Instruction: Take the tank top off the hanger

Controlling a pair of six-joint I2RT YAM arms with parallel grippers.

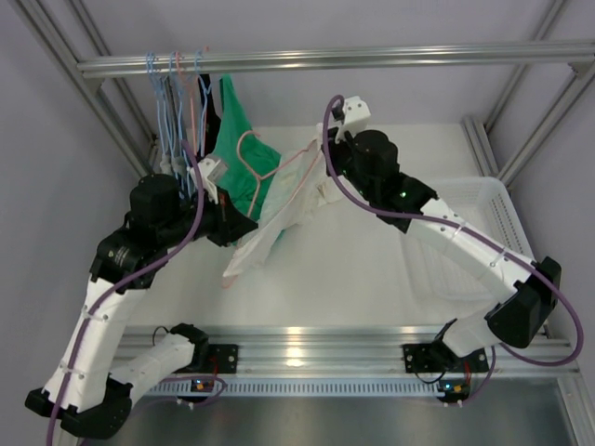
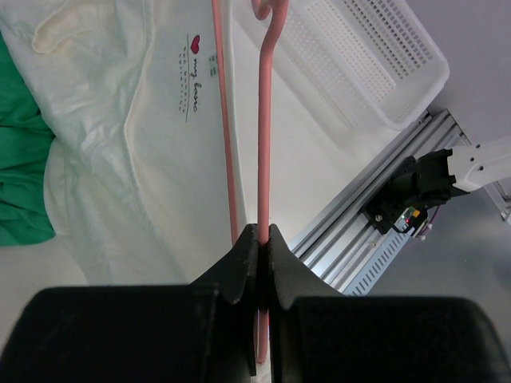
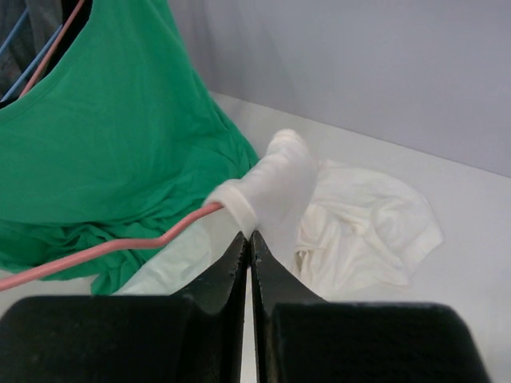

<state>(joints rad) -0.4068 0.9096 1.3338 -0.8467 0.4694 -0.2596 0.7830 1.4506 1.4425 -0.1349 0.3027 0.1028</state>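
held up between both arms: the hanger (image 2: 264, 144), long axis slanting in the top view from lower left to upper right. clamped on its pink wire by the left end effector (image 2: 264, 235), fingers pressed tight on either side of the rod. at the far end, tucked inside a strap of the tank top (image 2: 120, 159), just ahead of the right end effector (image 3: 249, 238). fingers there together, tips against the thin white fabric; cannot tell whether any fold sits pinched between them. draped from that strap down and left above the table (image 1: 372, 269): the rest of the tank top, long axis roughly along the hanger, lowest end nearest the arm bases. small printed label with a red heart facing the left wrist camera. right beside it, a green garment (image 3: 104, 136), hung from the rail (image 1: 372, 58) next to blue hangers (image 1: 172, 93). over to the right on the table, a white basket (image 2: 359, 48).
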